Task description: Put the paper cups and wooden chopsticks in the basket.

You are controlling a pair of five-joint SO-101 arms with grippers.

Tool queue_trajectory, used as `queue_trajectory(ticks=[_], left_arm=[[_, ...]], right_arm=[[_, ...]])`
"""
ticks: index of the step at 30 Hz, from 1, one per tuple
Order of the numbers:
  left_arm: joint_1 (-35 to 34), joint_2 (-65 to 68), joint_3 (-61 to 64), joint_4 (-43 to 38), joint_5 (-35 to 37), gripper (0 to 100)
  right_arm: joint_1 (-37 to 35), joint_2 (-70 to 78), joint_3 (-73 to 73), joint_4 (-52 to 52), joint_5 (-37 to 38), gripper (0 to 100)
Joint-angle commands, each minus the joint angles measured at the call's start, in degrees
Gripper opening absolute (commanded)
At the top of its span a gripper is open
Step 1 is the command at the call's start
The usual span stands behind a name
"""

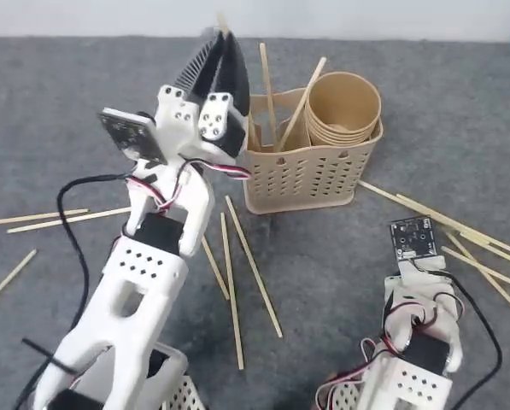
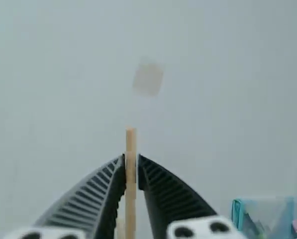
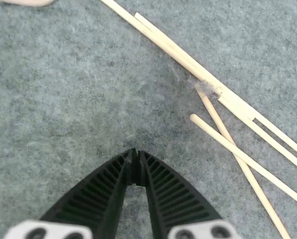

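Swing the held chopstick (image 2: 131,144) over the basket (image 1: 306,179) and tip it down, clear of the paper cups (image 1: 344,107) nested at its 3 o'clock end, then release. Clamped on that chopstick with the left gripper (image 2: 131,162), at the basket's 10 o'clock; pinched shut on nothing with the right gripper (image 3: 137,153), by loose chopsticks (image 3: 238,154).

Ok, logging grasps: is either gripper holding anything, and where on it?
Left gripper pinches a chopstick near one end, tip poking past. Right gripper is shut, empty.
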Motion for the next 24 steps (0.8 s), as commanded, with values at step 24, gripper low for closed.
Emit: queue_trajectory(ticks=[24], left_arm=[[-29.54, -36.31, 13.67, 61.27, 0.88, 5]], right_arm=[[-0.13, 0.48, 1.14, 0.04, 0.79, 0.9]])
